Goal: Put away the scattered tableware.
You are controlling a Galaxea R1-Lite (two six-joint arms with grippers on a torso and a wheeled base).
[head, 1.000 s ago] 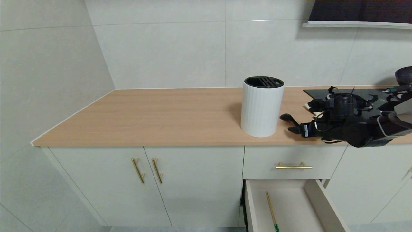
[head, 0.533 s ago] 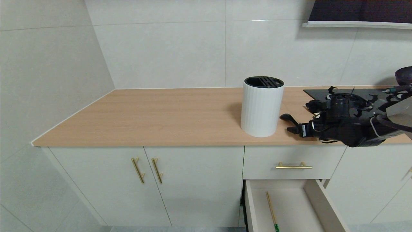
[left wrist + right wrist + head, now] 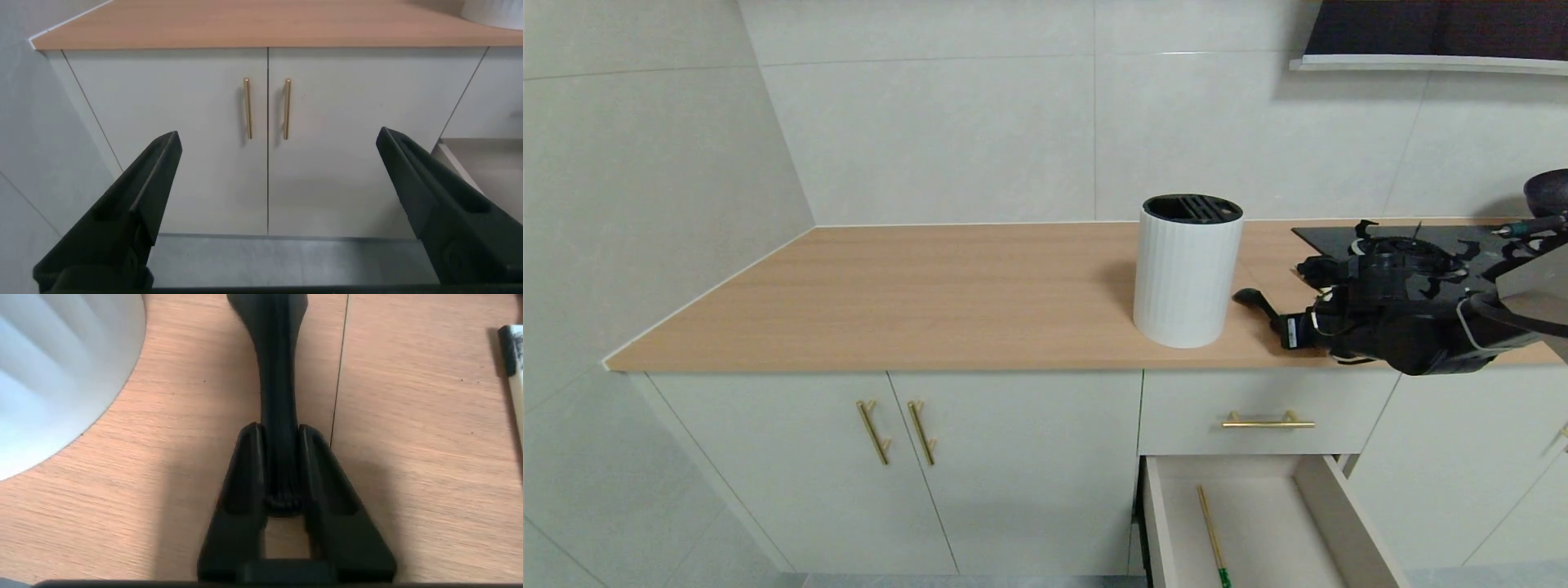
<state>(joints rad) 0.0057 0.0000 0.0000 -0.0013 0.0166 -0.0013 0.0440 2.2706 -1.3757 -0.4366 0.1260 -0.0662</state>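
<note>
A black utensil [image 3: 1252, 299] lies on the wooden countertop [image 3: 931, 294] just right of the white ribbed holder [image 3: 1187, 278]. My right gripper [image 3: 1286, 327] is low over the counter and shut on it. In the right wrist view the two fingers [image 3: 241, 469] press both sides of the black utensil's handle [image 3: 276, 367], whose far end runs out of view beside the holder [image 3: 57, 367]. A pale utensil with a dark tip [image 3: 513, 376] lies to one side. My left gripper [image 3: 278, 204] hangs open in front of the cabinet doors [image 3: 265, 109], holding nothing.
An open drawer [image 3: 1327, 514] below the counter holds a gold chopstick with a green tip [image 3: 1210, 535]. A black hob [image 3: 1413, 241] with a dark pot [image 3: 1547, 192] is at the counter's right. The counter's left half is bare.
The right gripper's fingers, spread beside the black handle a second ago, have shut on it. The gripper moved slightly to the left.
</note>
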